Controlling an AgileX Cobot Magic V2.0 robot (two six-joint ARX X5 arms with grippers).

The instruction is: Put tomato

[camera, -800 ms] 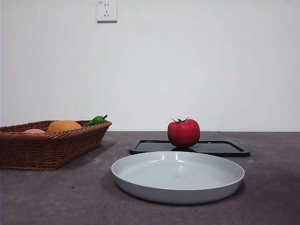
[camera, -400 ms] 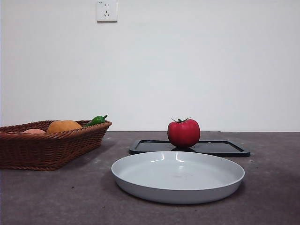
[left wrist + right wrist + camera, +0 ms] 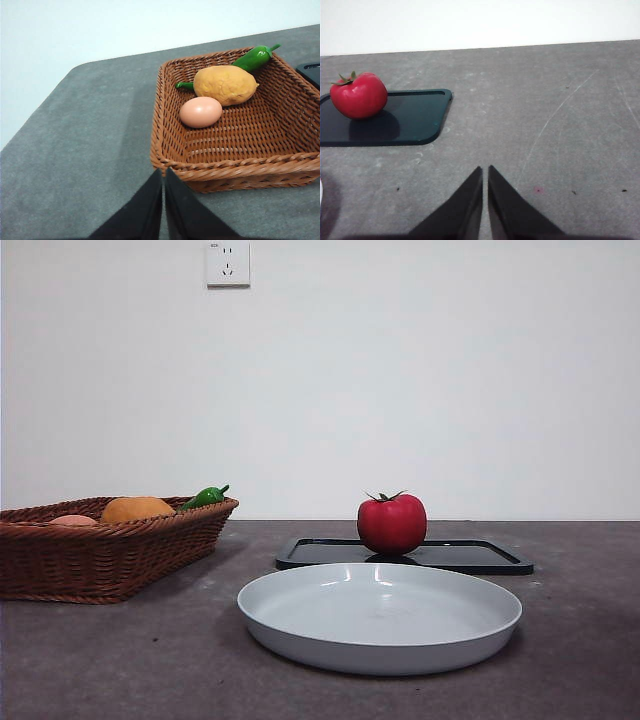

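Tomato: we see the tomato [image 3: 392, 524] sitting upright on the black tray [image 3: 480, 556], toward the tray's left half, stem cap up; nothing touches it.
Handling: we judge it glossy and round, so likely slippery, probably light, and it could roll if nudged. We would take it across its widest girth, jaws on opposite flanks, below the spiky cap.
Tray: flat, dark, lying on the grey surface [image 3: 580, 640] at the far side, just behind the plate.
Plate: the grey plate [image 3: 380, 618] lies nearer to us, in front of the tray, with nothing on it; we guess it is where the tomato goes, though the task does not say.
Basket: the wicker basket [image 3: 100, 560] stands well apart at the left, holding an orange-brown lumpy item [image 3: 226, 85], a pale egg [image 3: 201, 111] and a green pepper [image 3: 255, 58].
Right gripper: the right gripper [image 3: 485, 200] hangs over bare surface, right of the tray and well apart from the tomato; its jaws are pressed together, holding nothing.
Left gripper: the left gripper [image 3: 163, 205] waits by the near edge of the basket, jaws closed to a slit, also empty.
Change: against the earlier front views we find no difference; tomato, tray, plate and basket lie as they did, and no arm has come into that view.
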